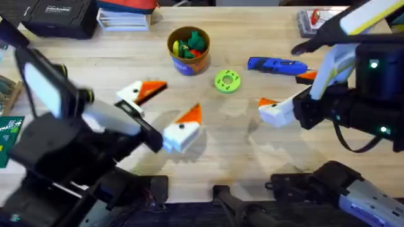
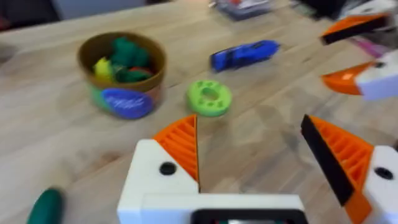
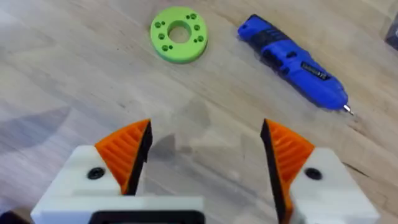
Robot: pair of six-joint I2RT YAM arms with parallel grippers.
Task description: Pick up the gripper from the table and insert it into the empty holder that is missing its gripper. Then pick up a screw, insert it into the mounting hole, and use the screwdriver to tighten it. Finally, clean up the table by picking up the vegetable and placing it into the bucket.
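Observation:
The blue screwdriver lies at the back right of the table. The round bucket stands at the back centre and holds toy vegetables. A dark green vegetable lies on the wood close to my left gripper. My left gripper hovers open over the table's middle with nothing in it. My right gripper is open and empty, just in front of the screwdriver. The loose orange gripper, the holder and the screw are out of view.
A lime-green disc with holes lies between the bucket and the screwdriver. At the back stand a black case, stacked books and a clear box. A green circuit board lies at the left edge.

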